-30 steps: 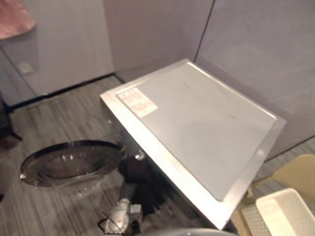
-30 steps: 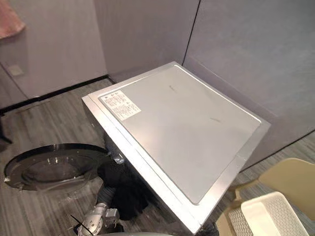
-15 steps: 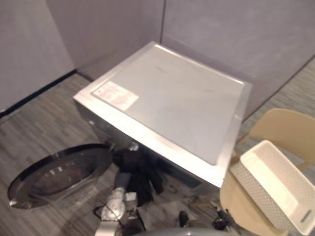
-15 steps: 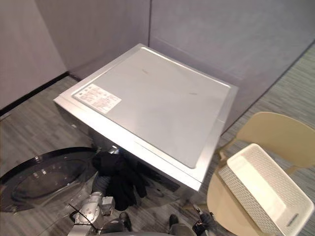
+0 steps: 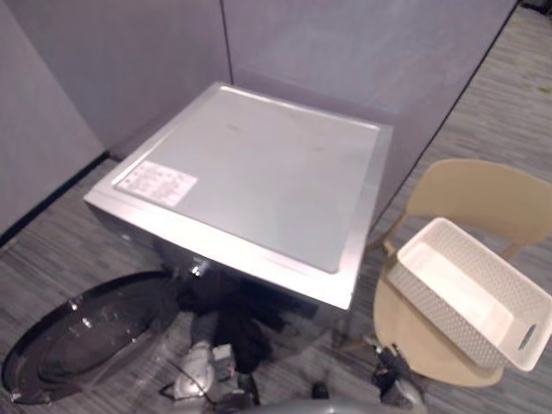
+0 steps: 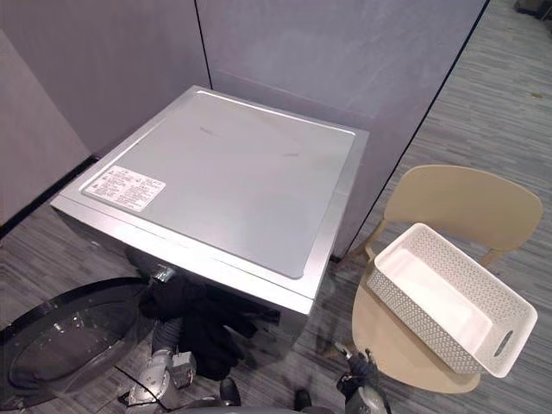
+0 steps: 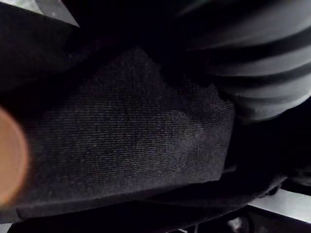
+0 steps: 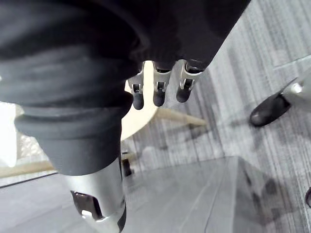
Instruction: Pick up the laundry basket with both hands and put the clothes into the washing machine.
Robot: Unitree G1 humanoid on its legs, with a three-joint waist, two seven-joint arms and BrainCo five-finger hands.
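Dark clothes (image 6: 203, 319) hang out of the front opening of the silver washing machine (image 5: 250, 172), to the right of its open round door (image 5: 78, 341) that lies low at the left. My left arm reaches up into them. In the left wrist view the dark cloth (image 7: 136, 136) lies right against my left hand (image 7: 262, 73), hiding its fingers. The white laundry basket (image 6: 414, 315) stands empty on a beige chair (image 6: 466, 203) to the right of the machine. My right hand (image 6: 360, 398) hangs low by the chair's front, fingers (image 8: 155, 94) relaxed and holding nothing.
Grey partition walls (image 5: 345, 52) close in behind the machine and at its left. Striped grey floor (image 6: 509, 112) runs past the chair to the right. The open door takes up the floor at the lower left.
The camera has swung right, so the machine sits further left and the chair and basket show fully. My left arm stays at the dark clothes in the opening.
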